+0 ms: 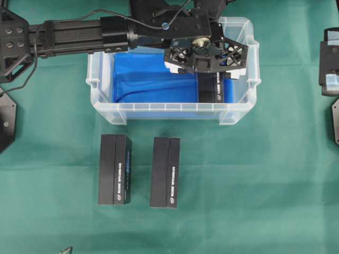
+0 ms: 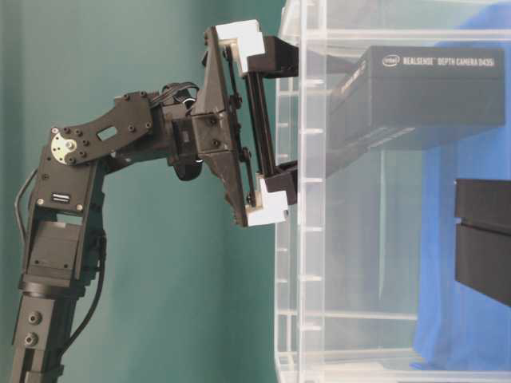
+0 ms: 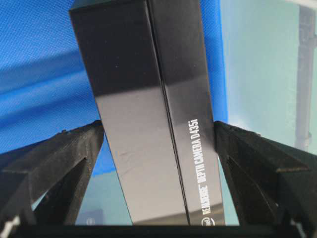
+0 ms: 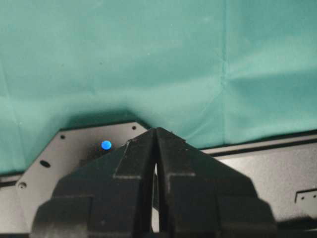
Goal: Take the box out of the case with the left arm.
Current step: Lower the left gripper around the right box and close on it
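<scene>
The clear case (image 1: 159,107) with a blue sheet (image 1: 148,79) on its bottom holds one black box (image 1: 210,90) at its right end. My left gripper (image 1: 207,74) reaches down into the case over that box. In the left wrist view the box (image 3: 148,99) runs slightly tilted between both fingers (image 3: 74,153), and each fingertip is close to one of its sides. From table level the gripper (image 2: 311,116) straddles the box (image 2: 431,88) inside the case wall (image 2: 299,239). My right gripper (image 4: 157,131) is shut on nothing over the green cloth.
Two more black boxes (image 1: 114,169) (image 1: 164,172) lie side by side on the green cloth in front of the case. The right arm (image 1: 329,61) rests at the right edge. The left arm's long segment (image 1: 74,34) crosses the back left.
</scene>
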`<state>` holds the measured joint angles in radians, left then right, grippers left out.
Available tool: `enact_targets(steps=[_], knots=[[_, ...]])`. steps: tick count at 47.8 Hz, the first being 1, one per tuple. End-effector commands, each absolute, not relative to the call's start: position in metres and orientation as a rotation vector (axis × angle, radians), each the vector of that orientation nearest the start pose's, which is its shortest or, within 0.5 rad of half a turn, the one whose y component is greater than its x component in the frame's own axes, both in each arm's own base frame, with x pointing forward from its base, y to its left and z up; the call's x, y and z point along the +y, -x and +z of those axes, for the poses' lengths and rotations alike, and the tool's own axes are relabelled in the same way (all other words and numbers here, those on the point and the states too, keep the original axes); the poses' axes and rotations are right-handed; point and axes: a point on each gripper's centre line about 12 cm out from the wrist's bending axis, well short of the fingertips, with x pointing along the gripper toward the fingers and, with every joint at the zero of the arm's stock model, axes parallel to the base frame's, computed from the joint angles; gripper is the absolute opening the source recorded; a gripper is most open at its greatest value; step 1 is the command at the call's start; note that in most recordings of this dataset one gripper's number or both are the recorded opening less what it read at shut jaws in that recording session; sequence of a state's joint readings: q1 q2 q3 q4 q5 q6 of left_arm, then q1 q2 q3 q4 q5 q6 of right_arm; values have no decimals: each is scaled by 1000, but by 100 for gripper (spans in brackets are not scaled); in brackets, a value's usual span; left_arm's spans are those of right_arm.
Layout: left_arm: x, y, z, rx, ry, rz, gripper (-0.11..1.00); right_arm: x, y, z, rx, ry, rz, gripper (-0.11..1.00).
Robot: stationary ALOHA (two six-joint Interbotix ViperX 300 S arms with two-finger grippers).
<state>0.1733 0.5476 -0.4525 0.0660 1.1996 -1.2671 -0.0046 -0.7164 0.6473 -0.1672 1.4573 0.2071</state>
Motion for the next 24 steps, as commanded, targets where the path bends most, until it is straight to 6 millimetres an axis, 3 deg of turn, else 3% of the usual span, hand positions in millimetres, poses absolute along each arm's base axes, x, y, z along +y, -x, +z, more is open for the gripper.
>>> enact_targets(steps=[1, 24], knots=[[102, -528, 224, 966, 1132, 963, 84, -20, -170, 301, 1351, -49, -272, 0], [103, -527, 214, 964, 1148, 975, 84, -20, -169, 302, 1351, -48, -271, 0]])
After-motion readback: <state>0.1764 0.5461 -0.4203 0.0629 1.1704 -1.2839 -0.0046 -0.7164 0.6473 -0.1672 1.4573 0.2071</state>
